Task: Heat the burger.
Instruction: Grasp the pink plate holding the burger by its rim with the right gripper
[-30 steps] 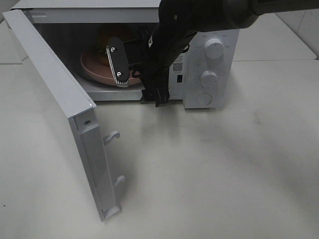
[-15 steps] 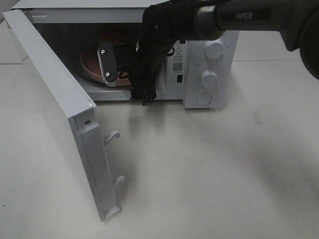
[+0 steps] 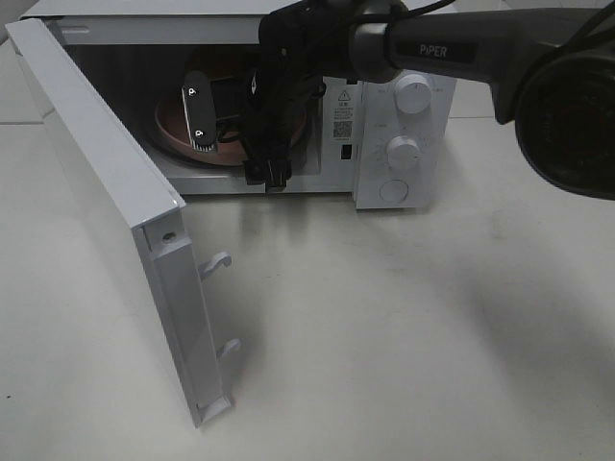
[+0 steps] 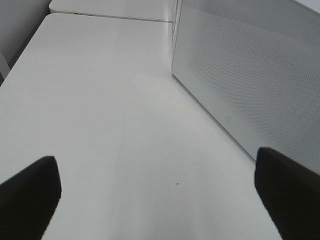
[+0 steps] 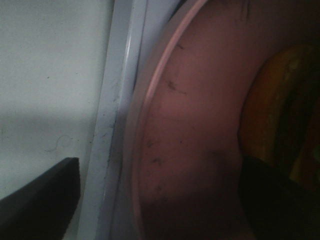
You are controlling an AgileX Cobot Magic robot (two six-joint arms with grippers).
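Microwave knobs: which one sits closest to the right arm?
The top knob, largest of the three on the control panel; the arm's black tube passes just above it. The middle knob and bottom knob lie lower.

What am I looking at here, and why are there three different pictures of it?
This is a robot with two arms, each ending in a two-fingered end effector. One picture comes from a camera mounted high above; the other two come from small cameras on each arm's wrist.

From above you see a white microwave on a table, its door swung wide open. The right arm reaches inside, where a pink plate sits. Its end effector is open and appears to hold nothing.

The right wrist camera looks along that end effector: you see the plate's rim close up and, on the plate, the orange-brown burger.

The left wrist camera shows the other end effector, open and holding nothing above the bare table, beside the microwave's door.
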